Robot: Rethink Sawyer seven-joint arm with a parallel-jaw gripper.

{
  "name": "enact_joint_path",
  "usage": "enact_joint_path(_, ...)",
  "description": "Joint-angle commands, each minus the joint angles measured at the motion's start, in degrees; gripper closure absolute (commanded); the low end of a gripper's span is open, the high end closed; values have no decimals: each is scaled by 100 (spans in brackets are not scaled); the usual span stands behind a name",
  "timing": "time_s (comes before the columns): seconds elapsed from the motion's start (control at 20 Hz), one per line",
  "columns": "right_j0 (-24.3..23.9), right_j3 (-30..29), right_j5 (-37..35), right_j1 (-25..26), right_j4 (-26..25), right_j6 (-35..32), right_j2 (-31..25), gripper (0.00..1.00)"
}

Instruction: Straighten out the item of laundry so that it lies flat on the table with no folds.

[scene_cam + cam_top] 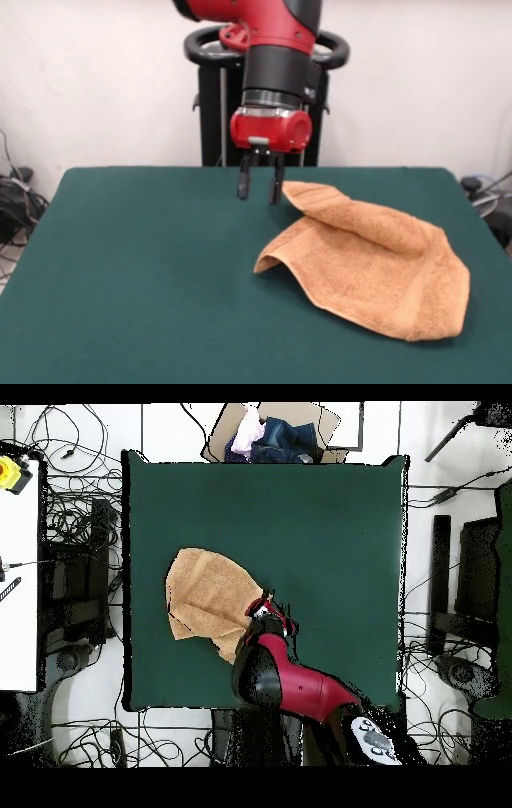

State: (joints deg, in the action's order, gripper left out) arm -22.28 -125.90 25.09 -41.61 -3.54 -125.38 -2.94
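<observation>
The towel (372,268) lies folded on the table (136,264), towards the robot's left edge. The gripper (260,186) hangs open and empty beside the towel's far corner.

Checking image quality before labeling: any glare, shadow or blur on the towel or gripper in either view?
Front view: even light, no glare; the towel casts a faint shadow under its lifted fold; the gripper is slightly soft, its fingers apart. Overhead view: the towel looks flat-lit, folds hard to read; the arm hides part of the towel near it.
</observation>
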Motion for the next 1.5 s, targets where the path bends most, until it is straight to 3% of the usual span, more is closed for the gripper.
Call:
enact_joint_path(0.05, 290, 457, -52, 768, -52, -649, -200, 0)
enact_joint_path(0.35, 523, 671, 183, 1197, 176, -919, -362, 0)
enact_joint_path(0.65, 539, 981, 497, 1692, 88, -998, -411, 0)
enact_joint_path(1.5, 1035, 1297, 829, 1921, 797, -1029, -17, 0)
